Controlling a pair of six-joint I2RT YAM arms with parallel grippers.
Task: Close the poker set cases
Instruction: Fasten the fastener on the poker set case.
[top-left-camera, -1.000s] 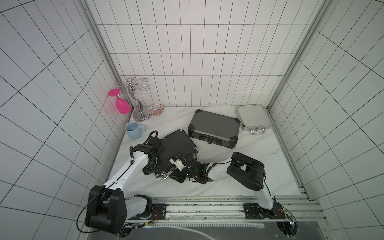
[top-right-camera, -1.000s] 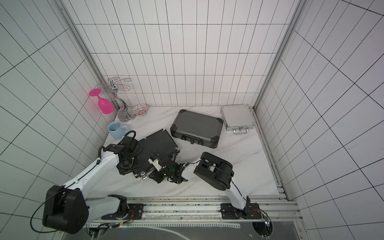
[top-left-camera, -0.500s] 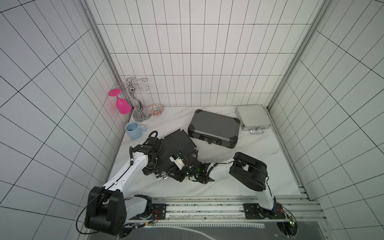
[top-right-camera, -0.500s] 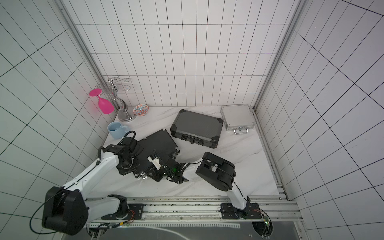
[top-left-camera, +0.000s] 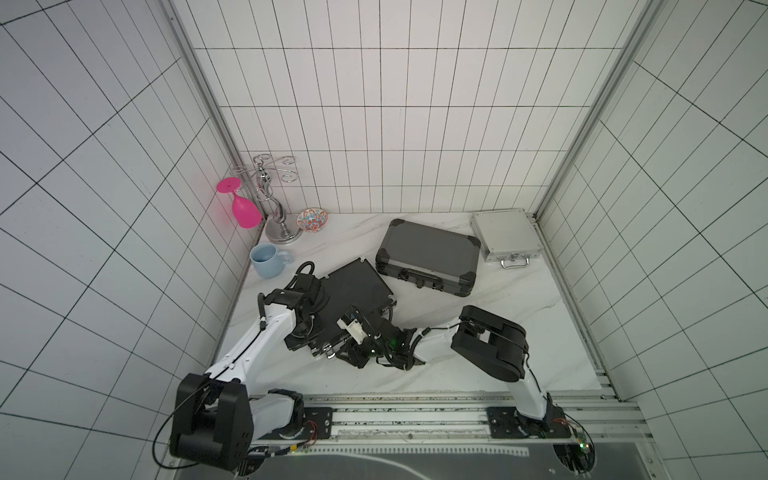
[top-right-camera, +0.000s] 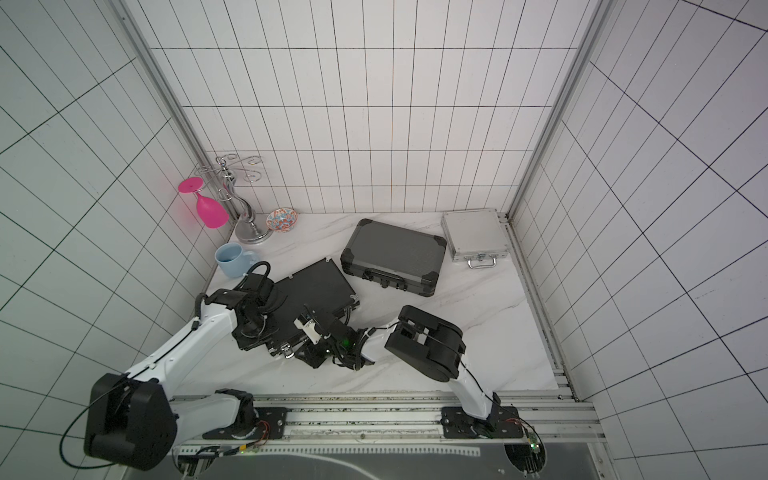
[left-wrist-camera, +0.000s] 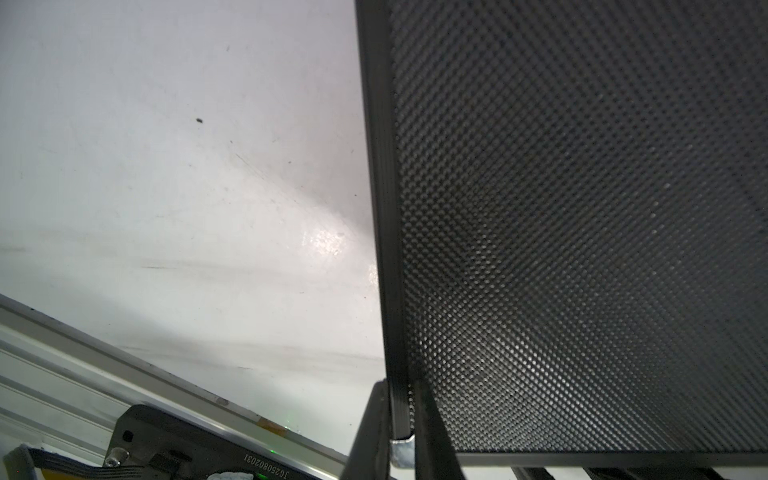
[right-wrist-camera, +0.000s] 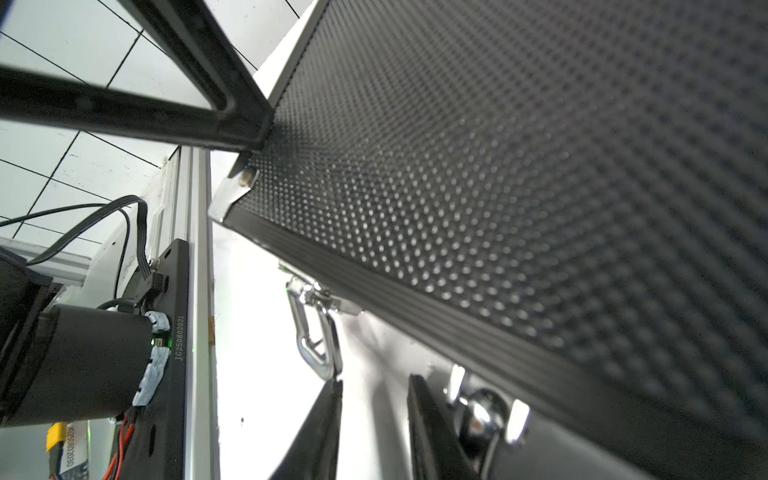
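Hidden in both top views: the near-left corner of the flat black case (top-left-camera: 357, 291) (top-right-camera: 316, 286) is covered by the left arm's wrist, and part of its latch edge is covered by the right arm's wrist.
Cut off in the wrist views: only a dimpled black panel, a ribbed rim, a silver corner cap (left-wrist-camera: 401, 451) and silver latch parts of that case are shown.
Hard to make out: whether the black lid is fully down on its base cannot be told.
Flat black case, place: it lies at the front-left of the marble tabletop (top-left-camera: 478, 332), nearest the two arms.
Flat black case, axis: its long axis is laid diagonally, from front-left to back-right, with the latch edge turned toward the rail and the right arm.
Latch (right-wrist-camera: 316, 332): it is seen hanging loose below the ribbed rim.
Left gripper (top-left-camera: 305, 332) (left-wrist-camera: 399, 390): it is clamped on the thin rim of the flat black case beside the corner cap, one finger on each face.
Right gripper (top-left-camera: 347, 353) (right-wrist-camera: 374, 382): its fingers are parted, with bare tabletop seen between them; nothing is held, and the latch is just ahead.
Dark grey case (top-left-camera: 428, 257): it is closed and lies mid-table behind the black one, long axis across the table and slightly skewed, handle toward the rail.
Silver aluminium case (top-left-camera: 505, 235): it is closed in the back-right corner, handle toward the rail.
Other things: a blue mug (top-left-camera: 266, 259), a patterned bowl (top-left-camera: 311, 220) and a pink glass (top-left-camera: 245, 210) hung upside down on a chrome rack (top-left-camera: 270, 195) are grouped at the back-left.
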